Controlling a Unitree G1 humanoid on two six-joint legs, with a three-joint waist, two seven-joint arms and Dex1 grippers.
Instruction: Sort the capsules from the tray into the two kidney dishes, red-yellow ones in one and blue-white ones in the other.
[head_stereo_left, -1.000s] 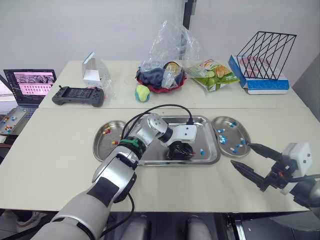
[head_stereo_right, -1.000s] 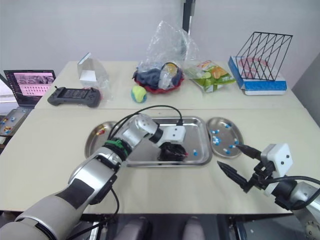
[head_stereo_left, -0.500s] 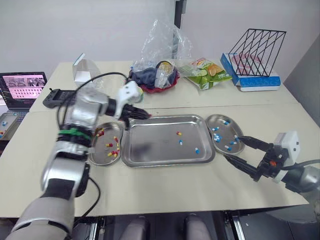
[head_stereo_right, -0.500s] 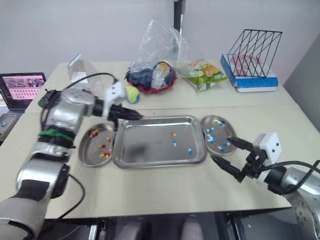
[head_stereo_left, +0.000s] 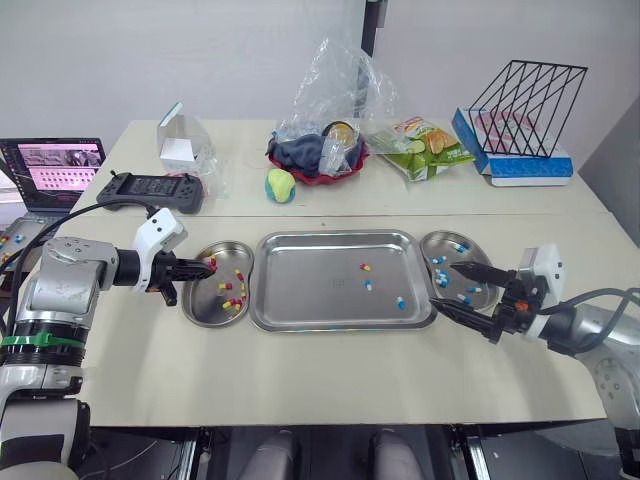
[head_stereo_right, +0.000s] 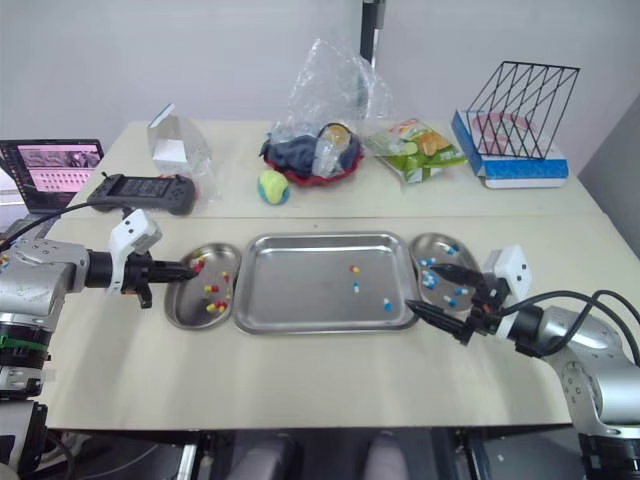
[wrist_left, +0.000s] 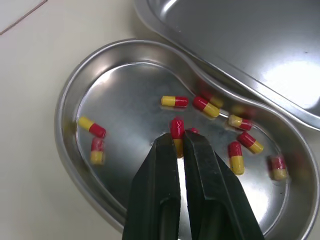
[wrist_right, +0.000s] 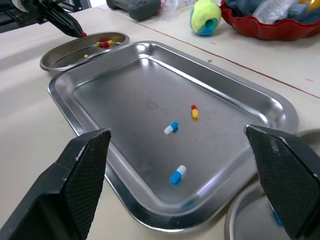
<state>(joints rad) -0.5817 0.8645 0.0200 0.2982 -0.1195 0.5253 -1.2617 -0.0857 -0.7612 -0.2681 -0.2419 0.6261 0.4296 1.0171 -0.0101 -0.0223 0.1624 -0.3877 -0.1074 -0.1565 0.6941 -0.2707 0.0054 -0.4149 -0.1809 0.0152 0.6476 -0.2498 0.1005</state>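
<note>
My left gripper (head_stereo_left: 207, 267) hovers over the left kidney dish (head_stereo_left: 196, 303), shut on a red-yellow capsule (wrist_left: 176, 129). Several red-yellow capsules (wrist_left: 236, 156) lie in that dish (wrist_left: 65, 102). The steel tray (head_stereo_left: 300, 300) holds one red-yellow capsule (head_stereo_left: 366, 267) and two blue-white capsules (head_stereo_left: 368, 285) (head_stereo_left: 400, 302). The right kidney dish (head_stereo_left: 488, 270) holds several blue-white capsules (head_stereo_left: 442, 279). My right gripper (head_stereo_left: 446, 287) is wide open with nothing in it, low over the gap between the tray's right rim and the right dish, pointing left across the tray (wrist_right: 125, 52).
Along the back of the table are a game controller (head_stereo_left: 155, 188), a clear box (head_stereo_left: 182, 145), a tennis ball (head_stereo_left: 281, 184), a red bowl under a plastic bag (head_stereo_left: 320, 160), a snack bag (head_stereo_left: 425, 148) and a wire rack (head_stereo_left: 525, 95). A laptop (head_stereo_left: 55, 165) sits at far left.
My left gripper left the tray's middle, passed its back left corner and now holds a capsule over the left dish. My right gripper moved in toward the tray's right edge.
</note>
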